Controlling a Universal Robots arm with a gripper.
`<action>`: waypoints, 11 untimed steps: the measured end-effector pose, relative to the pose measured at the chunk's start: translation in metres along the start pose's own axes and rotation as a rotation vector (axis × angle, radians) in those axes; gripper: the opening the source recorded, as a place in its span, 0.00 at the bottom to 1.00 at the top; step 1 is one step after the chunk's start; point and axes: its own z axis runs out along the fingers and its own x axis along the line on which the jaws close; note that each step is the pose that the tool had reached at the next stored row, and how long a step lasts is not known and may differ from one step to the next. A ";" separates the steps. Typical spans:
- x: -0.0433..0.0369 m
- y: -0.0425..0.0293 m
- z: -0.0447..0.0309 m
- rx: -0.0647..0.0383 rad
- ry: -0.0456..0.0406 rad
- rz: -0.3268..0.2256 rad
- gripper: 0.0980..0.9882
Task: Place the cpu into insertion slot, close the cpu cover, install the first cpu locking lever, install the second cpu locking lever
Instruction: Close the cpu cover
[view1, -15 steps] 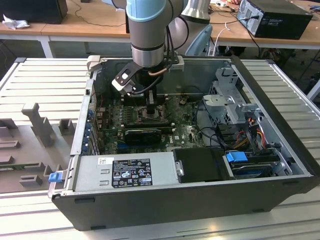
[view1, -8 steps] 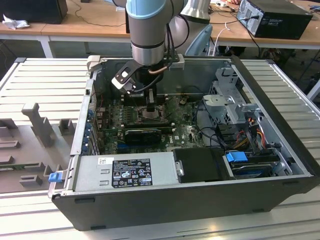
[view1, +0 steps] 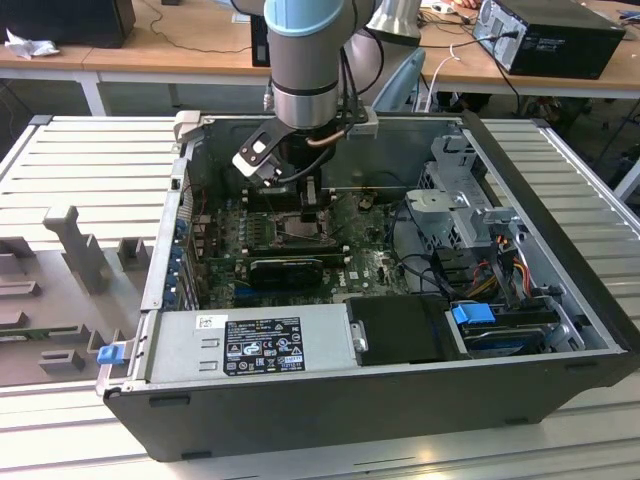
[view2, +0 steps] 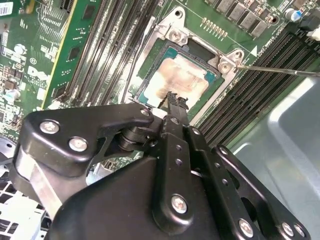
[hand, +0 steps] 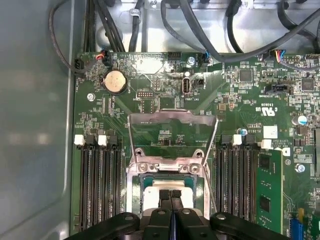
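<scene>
A robot arm reaches down into an open desktop computer case (view1: 300, 400) that lies on its side on a slatted metal counter (view1: 580, 170). The gripper (view1: 312, 200) hangs directly over the insertion slot (hand: 167, 167) on the green motherboard (hand: 150, 75).

The cpu (view2: 182, 75), a pale metallic square, lies flat inside the insertion slot, so the first step looks done. In both wrist views the jaws are closed together with no gap and nothing between them, and their tips sit over the edge of the chip.

The cpu cover (hand: 172, 116), a thin silvery frame with a large cut-out, is swung back away from the insertion slot, with circuit board showing through its centre. It has not been closed. One locking lever (hand: 214, 145), a thin metal rod, stands free beside the insertion slot, unlatched. So closing the cover and fastening both levers appear to remain.

The gripper body hides the near part of the insertion slot in both wrist views. Whether the jaw tips actually touch the chip or hover just above it cannot be told. The other locking lever is hard to make out. Long black memory slots (hand: 97, 185) run on either side of the insertion slot.
</scene>
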 end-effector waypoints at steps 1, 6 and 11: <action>0.0000 0.0000 -0.0001 0.000 -0.0001 0.000 0.01; 0.0005 0.0017 -0.0214 0.000 0.0000 0.000 0.01; 0.0011 0.0034 -0.0452 0.000 0.0000 0.000 0.01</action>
